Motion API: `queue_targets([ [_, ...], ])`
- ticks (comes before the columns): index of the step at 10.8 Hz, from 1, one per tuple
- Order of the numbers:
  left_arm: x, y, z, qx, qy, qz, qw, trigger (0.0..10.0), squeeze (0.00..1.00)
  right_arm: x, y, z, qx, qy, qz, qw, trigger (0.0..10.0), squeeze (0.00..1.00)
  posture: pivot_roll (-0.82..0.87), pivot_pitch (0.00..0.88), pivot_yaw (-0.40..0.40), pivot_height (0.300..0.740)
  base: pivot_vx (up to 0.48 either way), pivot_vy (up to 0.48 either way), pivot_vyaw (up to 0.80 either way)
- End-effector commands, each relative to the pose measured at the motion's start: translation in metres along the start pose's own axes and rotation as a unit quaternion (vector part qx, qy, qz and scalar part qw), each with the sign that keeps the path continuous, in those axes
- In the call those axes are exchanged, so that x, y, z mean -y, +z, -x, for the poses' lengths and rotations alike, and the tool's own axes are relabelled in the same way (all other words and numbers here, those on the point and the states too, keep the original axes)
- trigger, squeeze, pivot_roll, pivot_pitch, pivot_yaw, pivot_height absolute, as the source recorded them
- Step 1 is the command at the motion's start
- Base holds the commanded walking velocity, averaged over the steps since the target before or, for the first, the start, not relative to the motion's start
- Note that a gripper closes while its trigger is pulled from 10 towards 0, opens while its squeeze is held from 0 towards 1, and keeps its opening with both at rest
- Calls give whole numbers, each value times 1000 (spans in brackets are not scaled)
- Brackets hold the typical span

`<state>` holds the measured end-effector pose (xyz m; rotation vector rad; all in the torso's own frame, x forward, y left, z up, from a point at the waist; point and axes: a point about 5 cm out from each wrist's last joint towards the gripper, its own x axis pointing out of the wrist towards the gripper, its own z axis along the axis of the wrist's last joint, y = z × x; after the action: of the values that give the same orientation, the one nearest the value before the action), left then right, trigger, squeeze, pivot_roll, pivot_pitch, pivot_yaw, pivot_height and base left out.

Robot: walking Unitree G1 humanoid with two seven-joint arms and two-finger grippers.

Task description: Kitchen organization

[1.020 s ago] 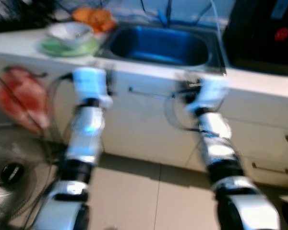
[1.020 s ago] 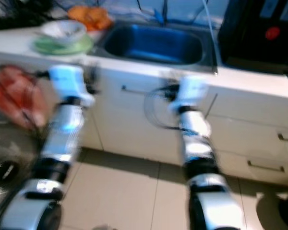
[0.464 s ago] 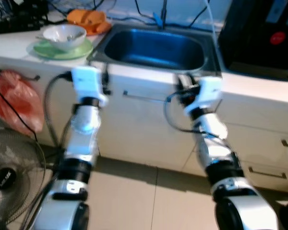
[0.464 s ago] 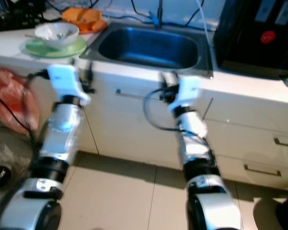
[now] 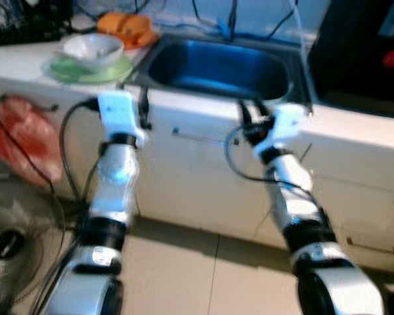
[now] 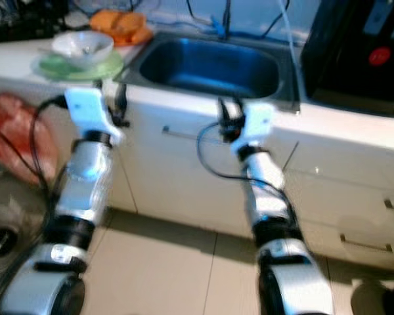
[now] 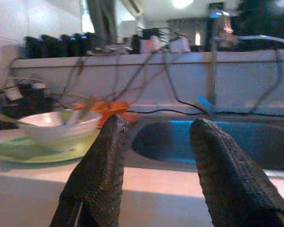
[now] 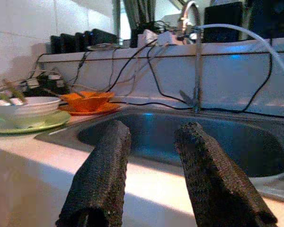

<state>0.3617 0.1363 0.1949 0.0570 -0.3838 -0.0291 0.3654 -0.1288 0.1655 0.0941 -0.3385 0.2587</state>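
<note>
Our white bowl (image 5: pixel 92 49) sits on a green plate (image 5: pixel 92 67) on the tabletop (image 5: pixel 26 62), left of the sink (image 5: pixel 217 65), with an orange dish (image 5: pixel 123 26) just behind it. Our left claw (image 7: pixel 154 156) hovers at the tabletop edge near the plate, its fingers spread and empty. Our right claw (image 8: pixel 149 161) hangs at the sink's front rim, fingers likewise spread with nothing between them. A red bag (image 5: pixel 23 144) hangs below the tabletop, beside a fan (image 5: pixel 13 243) on the floor.

Silver arms, textured black claws
</note>
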Motion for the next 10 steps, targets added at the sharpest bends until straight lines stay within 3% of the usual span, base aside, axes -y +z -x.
queue_targets([
  [1,-6,2,-1,3,10,-5,1000,10000,0,-5,2,-2,2,7,-5,1000,10000,0,39,32,-44,740,446,0,0],
  [3,-6,1,0,2,10,-4,1000,10000,0,-5,1,-2,0,9,2,1000,10000,0,38,33,-44,740,446,0,0],
  [5,-6,1,0,1,10,-2,1000,10000,0,-5,0,-1,-2,10,4,1000,10000,0,39,32,-45,740,388,281,622],
  [10,-6,1,-1,-1,9,-3,1000,10000,0,-4,0,-2,-2,5,-6,1000,10000,0,39,29,-41,740,376,299,0],
])
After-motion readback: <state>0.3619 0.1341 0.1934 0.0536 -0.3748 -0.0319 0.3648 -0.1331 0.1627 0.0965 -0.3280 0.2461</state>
